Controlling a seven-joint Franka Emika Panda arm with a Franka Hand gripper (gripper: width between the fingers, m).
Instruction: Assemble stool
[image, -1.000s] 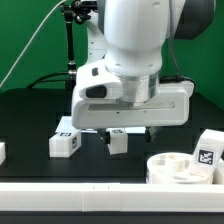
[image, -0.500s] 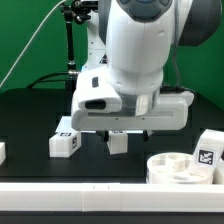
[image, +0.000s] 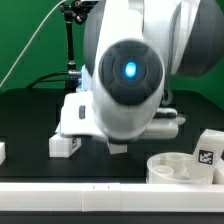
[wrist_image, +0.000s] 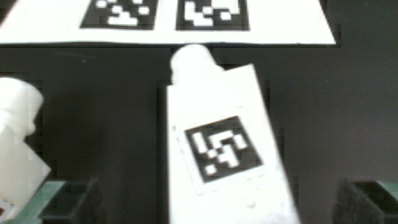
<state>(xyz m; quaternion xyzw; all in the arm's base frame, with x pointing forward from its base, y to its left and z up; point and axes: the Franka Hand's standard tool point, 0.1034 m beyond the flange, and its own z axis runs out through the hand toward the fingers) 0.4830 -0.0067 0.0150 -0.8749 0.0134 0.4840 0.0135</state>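
Arm (image: 125, 80) has swung toward the camera — end effector (wrist_image: 214, 200) spread wide, straddling a leg (wrist_image: 222, 140). Nothing gripped; grasp appears imminent.

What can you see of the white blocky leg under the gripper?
The white plastic stool leg lies flat on the black table, one black-and-white square tag facing up. Its narrower rounded end points at the marker board; contact there is unclear. It sits between the open gripper's fingers, neither touching it. Another white part lies beside it, apart.
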